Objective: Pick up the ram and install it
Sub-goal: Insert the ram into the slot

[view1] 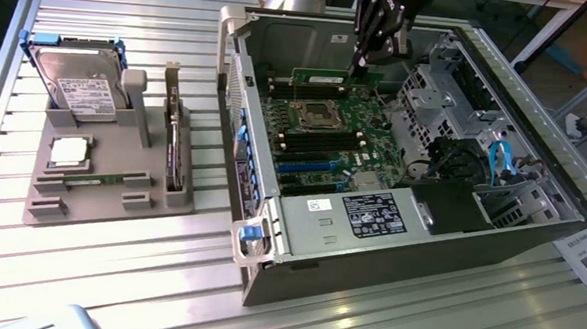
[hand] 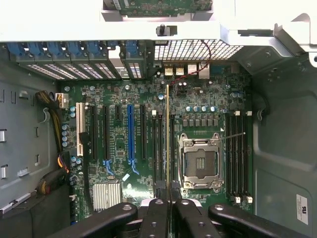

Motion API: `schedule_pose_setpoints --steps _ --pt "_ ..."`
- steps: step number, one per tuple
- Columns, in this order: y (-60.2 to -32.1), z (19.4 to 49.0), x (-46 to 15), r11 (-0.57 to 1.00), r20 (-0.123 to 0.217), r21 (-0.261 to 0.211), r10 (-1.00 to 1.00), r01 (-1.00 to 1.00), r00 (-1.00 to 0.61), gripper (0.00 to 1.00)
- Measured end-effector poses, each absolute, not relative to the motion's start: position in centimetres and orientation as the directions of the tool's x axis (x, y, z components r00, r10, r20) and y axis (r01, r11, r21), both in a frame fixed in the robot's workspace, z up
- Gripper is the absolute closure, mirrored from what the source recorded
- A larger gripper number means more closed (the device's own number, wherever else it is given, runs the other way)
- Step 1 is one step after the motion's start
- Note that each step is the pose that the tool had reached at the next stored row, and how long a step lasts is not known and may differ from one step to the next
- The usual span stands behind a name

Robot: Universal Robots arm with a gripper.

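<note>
The ram [view1: 319,78] is a narrow green stick held level inside the open computer case [view1: 266,249], just above the motherboard [view1: 349,157]. My gripper [view1: 361,64] reaches down from above and is shut on the stick's end at the exterior view's right. In the wrist view the ram [hand: 167,134] appears edge-on as a thin line. It runs along the dark memory slots [hand: 159,148] beside the empty processor socket [hand: 200,161]. The black fingers [hand: 154,215] of my gripper [hand: 167,201] press on it from both sides. I cannot tell whether the stick touches a slot.
On the exterior view's left stands a grey holder [view1: 103,189] with a hard drive [view1: 82,85], a silver processor chip [view1: 69,152] and a dark expansion card [view1: 174,151]. Case walls, a drive cage [view1: 436,89], blue cables [view1: 498,161] and a power supply [view1: 374,214] surround the board.
</note>
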State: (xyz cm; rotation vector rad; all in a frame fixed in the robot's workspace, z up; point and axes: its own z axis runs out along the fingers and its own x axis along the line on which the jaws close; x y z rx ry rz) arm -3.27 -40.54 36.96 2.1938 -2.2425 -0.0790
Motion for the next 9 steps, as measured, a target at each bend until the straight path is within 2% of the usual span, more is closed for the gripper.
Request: schedule_pose_setpoints --steps 9 --pt "-40.5 37.0 -2.1 0.021 -0.033 0.04 -0.999 -0.999 -0.023 0.88"
